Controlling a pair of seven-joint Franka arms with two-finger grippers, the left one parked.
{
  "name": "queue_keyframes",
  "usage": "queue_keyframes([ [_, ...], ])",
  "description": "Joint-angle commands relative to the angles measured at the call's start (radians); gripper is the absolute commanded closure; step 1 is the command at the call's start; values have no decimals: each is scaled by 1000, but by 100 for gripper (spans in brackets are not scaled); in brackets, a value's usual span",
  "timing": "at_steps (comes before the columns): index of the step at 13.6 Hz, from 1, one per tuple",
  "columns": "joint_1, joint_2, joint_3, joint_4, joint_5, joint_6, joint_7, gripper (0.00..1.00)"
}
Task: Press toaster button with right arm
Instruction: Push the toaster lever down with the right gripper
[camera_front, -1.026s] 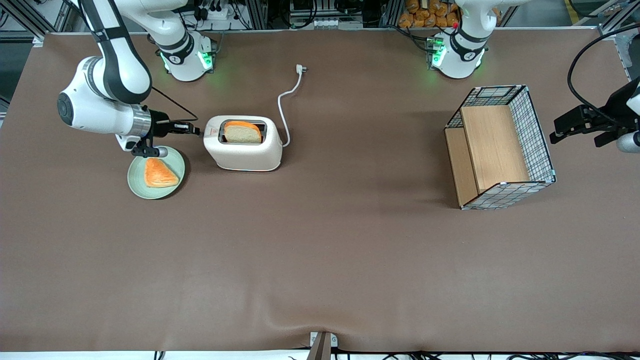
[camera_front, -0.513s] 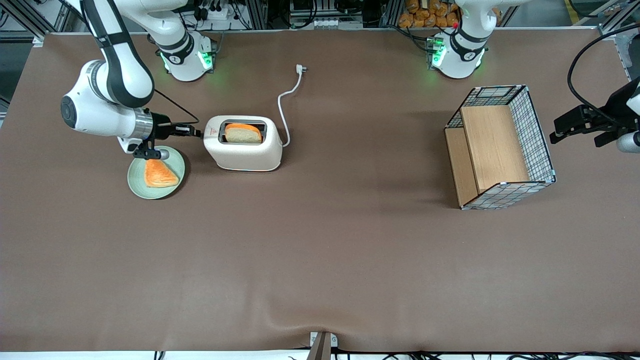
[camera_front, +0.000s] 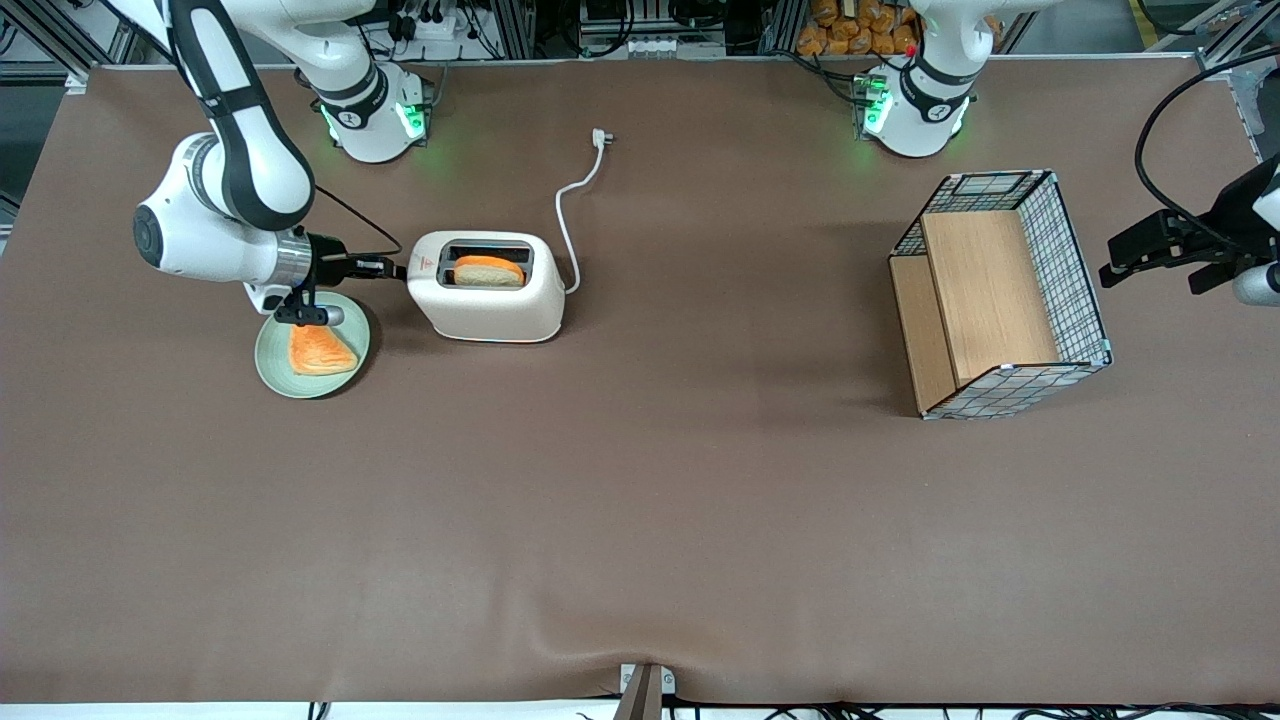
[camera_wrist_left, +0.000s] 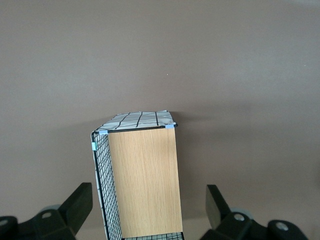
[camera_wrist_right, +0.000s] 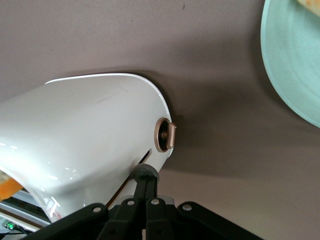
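The cream-white toaster (camera_front: 490, 295) stands toward the working arm's end of the table, with a bread slice (camera_front: 488, 271) sitting low in its top slot. My right gripper (camera_front: 393, 268) is shut, fingers pressed together, with its tip against the toaster's narrow end. In the right wrist view the gripper (camera_wrist_right: 146, 179) rests on the small grey toaster button (camera_wrist_right: 145, 171), on the lever slot of the toaster (camera_wrist_right: 85, 130). A round brown dial (camera_wrist_right: 164, 135) sits on the same end, just past the button. The button is mostly covered by the fingertips.
A pale green plate (camera_front: 268, 368) with an orange pastry (camera_front: 322, 350) lies under my wrist, beside the toaster; its rim shows in the wrist view (camera_wrist_right: 285, 65). The white cord (camera_front: 568, 215) and plug (camera_front: 600, 137) trail from the toaster. A wire basket with wooden panels (camera_front: 1000, 295) stands toward the parked arm's end.
The bread slice has sunk lower into the slot. My right arm has shifted slightly downward, with the gripper tip kept at the toaster's narrow end.
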Motion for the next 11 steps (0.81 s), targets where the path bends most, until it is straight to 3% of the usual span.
queue_keyframes([
  [1, 17, 21, 1, -12, 36, 50, -44, 100],
  [11, 30, 50, 1, -21, 37, 106, -53, 100],
])
